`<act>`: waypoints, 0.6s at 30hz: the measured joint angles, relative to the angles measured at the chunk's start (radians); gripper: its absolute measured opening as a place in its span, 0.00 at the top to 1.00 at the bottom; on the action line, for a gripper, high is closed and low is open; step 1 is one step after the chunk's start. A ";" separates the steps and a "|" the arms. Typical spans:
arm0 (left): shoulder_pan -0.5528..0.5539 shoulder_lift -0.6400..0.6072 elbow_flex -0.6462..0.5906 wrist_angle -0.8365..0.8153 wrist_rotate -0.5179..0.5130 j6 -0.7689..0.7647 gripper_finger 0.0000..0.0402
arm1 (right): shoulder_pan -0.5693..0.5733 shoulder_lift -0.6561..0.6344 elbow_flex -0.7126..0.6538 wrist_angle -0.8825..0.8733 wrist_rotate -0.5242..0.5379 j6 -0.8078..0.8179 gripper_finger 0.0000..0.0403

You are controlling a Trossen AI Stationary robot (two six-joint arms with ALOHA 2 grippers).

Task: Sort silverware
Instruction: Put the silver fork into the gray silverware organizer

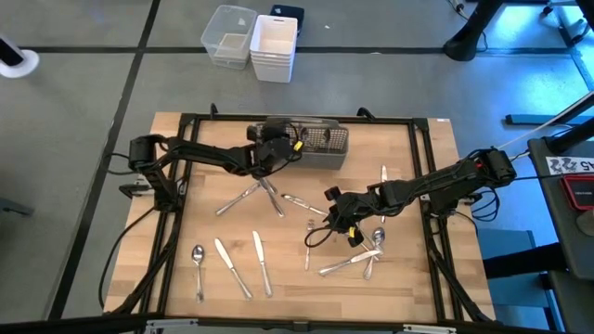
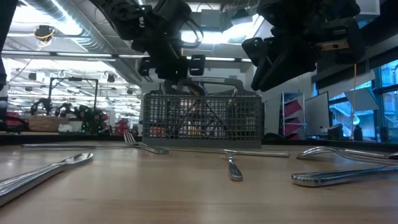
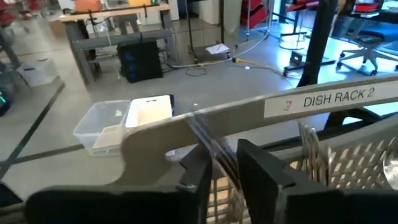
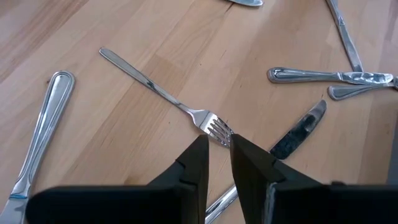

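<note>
The silverware lies scattered on the wooden table: a spoon (image 1: 198, 260), two knives (image 1: 232, 267) (image 1: 263, 262), a crossed heap (image 1: 261, 193) and another heap (image 1: 357, 262). A grey mesh caddy (image 1: 320, 147) stands at the far edge with forks (image 3: 311, 149) upright in it. My left gripper (image 3: 224, 171) hangs over the caddy's handle (image 3: 249, 112), fingers apart, with a slim silverware piece (image 3: 214, 152) in the gap. My right gripper (image 4: 217, 152) hovers open by a narrow gap above a fork (image 4: 155, 87) that lies flat on the table, its tines just beyond the fingertips. My left gripper has a slim silverware piece (image 3: 217, 162) upright in the gap between its fingers, over the caddy. I cannot tell whether either finger touches it.
White plastic bins (image 1: 251, 42) sit on the floor beyond the far edge. A black frame (image 1: 186, 125) runs round the tabletop. A knife (image 4: 298, 132) and spoon handles (image 4: 311, 76) lie near the right gripper. A black cable loop (image 1: 318, 237) hangs by it.
</note>
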 joint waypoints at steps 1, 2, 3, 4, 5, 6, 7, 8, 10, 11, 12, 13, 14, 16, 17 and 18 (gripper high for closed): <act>-0.001 -0.001 0.000 -0.002 -0.004 0.001 0.80 | 0.000 0.000 0.000 0.000 0.000 0.000 0.83; -0.002 -0.001 0.000 0.000 -0.005 0.003 0.77 | 0.000 0.000 0.000 0.001 0.000 0.000 0.83; -0.004 -0.001 0.000 -0.003 -0.008 0.005 0.75 | 0.000 0.000 0.000 0.000 0.000 0.000 0.83; -0.006 -0.001 0.000 -0.001 -0.011 0.005 0.74 | 0.000 0.000 0.000 0.000 0.000 0.000 0.83; -0.010 -0.001 0.000 0.001 -0.015 0.005 0.72 | 0.000 0.000 0.000 0.001 0.000 0.000 0.83; -0.014 -0.001 0.000 0.003 -0.020 0.006 0.71 | 0.000 0.000 0.000 0.000 0.000 0.000 0.83; -0.019 -0.003 0.000 0.005 -0.020 0.011 0.71 | 0.000 0.000 0.000 0.000 0.000 0.000 0.83; -0.023 -0.007 0.000 0.004 -0.019 0.018 0.70 | 0.000 0.000 0.000 0.001 0.000 0.000 0.83; -0.035 -0.020 0.000 0.007 -0.021 0.029 0.70 | 0.000 0.000 0.000 0.001 0.000 0.000 0.83; -0.039 -0.031 0.000 0.007 -0.023 0.030 0.70 | 0.000 0.000 0.000 0.000 0.000 0.000 0.83; -0.043 -0.040 0.000 0.008 -0.026 0.033 0.70 | 0.000 0.000 0.000 0.000 0.000 0.000 0.83; -0.048 -0.053 0.000 0.009 -0.026 0.038 0.70 | 0.000 0.000 0.000 0.001 0.000 0.000 0.83; -0.053 -0.067 0.000 0.006 -0.027 0.047 0.71 | 0.000 0.000 0.000 0.001 0.000 0.000 0.83; -0.065 -0.097 0.000 0.008 -0.029 0.072 0.71 | 0.000 0.000 0.000 0.001 0.000 0.000 0.83; -0.072 -0.113 0.000 0.008 -0.029 0.088 0.71 | 0.000 0.000 0.000 0.000 0.000 0.000 0.83; -0.080 -0.129 0.000 0.009 -0.029 0.095 0.71 | 0.000 0.000 0.000 0.000 0.000 0.000 0.83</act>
